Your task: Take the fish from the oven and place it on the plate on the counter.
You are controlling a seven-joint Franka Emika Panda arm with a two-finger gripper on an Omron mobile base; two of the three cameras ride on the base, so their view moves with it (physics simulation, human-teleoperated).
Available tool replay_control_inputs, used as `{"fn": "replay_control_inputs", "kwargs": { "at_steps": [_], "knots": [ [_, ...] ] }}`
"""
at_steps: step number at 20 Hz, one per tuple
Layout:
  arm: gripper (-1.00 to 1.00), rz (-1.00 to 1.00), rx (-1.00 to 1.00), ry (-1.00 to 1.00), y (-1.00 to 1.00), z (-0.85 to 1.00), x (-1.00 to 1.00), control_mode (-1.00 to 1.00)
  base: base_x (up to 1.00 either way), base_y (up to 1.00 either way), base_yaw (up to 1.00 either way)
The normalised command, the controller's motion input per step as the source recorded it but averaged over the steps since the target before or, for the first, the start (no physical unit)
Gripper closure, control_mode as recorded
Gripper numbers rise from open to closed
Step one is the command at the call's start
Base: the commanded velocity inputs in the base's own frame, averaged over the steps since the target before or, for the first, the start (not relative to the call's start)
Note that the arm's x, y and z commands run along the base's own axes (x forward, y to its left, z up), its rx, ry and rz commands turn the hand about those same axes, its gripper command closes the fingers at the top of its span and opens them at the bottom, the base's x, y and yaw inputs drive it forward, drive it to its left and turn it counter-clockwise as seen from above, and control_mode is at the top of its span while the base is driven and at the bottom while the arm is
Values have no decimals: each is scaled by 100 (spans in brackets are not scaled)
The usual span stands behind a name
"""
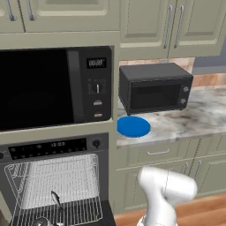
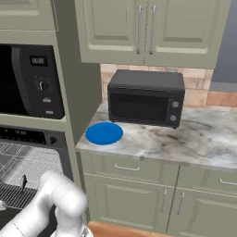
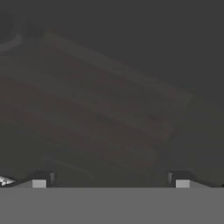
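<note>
The oven (image 1: 53,148) is open at the lower left, with its wire rack (image 1: 70,207) drawn out. On the rack the fish (image 1: 56,199) shows as a slim dark sliver with a pale streak, tilted up on end; it is also at the left edge of the right base view (image 2: 24,181). The blue plate (image 1: 133,126) lies bare on the marbled counter (image 1: 194,119), right of the oven column. In the hand view my gripper (image 3: 109,183) is open, its fingertips (image 3: 39,181) wide apart with nothing between them, facing a dark ribbed surface.
A small black microwave (image 1: 154,87) stands on the counter just behind the plate. A large black microwave (image 1: 53,86) is built in above the oven. Pale green drawers (image 2: 129,169) run under the counter. My white arm (image 1: 165,190) rises in front of them.
</note>
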Motion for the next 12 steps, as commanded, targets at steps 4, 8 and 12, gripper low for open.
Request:
{"fn": "replay_control_inputs", "kwargs": {
  "at_steps": [4,8,12],
  "knots": [
    [-100,0,0,-22,0,99,-30,-100,0,0,0],
    [-100,0,0,-24,0,100,0,-100,0,0,0],
    [-100,0,0,-20,0,100,25,-100,0,0,0]
  ]
}}
